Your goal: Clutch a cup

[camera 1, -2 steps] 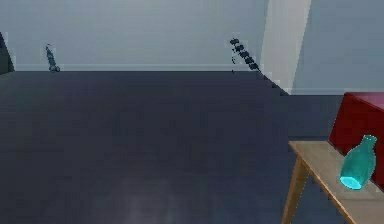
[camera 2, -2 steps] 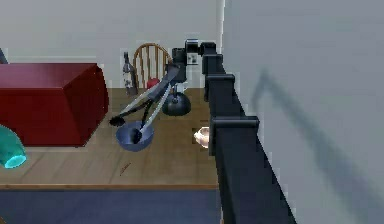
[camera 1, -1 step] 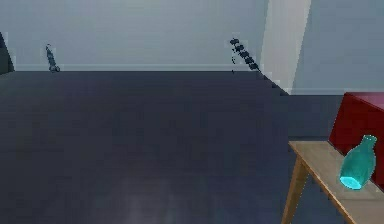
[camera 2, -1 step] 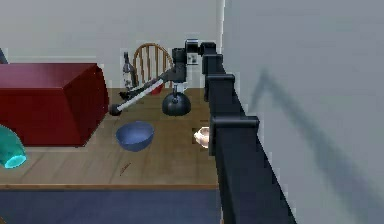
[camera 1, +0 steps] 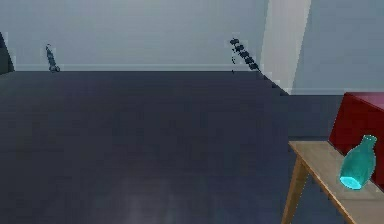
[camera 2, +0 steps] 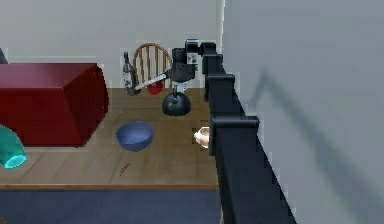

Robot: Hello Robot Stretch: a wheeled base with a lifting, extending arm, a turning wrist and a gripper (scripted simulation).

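The gripper (camera 2: 141,82) is seen in the upper middle of the arm side view, its fingers pointed left. Whether anything is held cannot be told. One small red thing (camera 2: 155,89), possibly the cup, is seen right at the fingers, over the table (camera 2: 100,165). One dark round shape (camera 2: 178,104) is seen just below the gripper's body. Lower, one pale rounded thing (camera 2: 202,134) is partly hidden by the arm (camera 2: 236,150). One blue bowl (camera 2: 135,134) is placed at centre, with only blue seen inside. One red box (camera 2: 50,100) and one teal bottle (camera 2: 8,148) are found at the left. One chair (camera 2: 150,52) is seen behind the table. The arm is extended from the bottom edge upward, leaning left.
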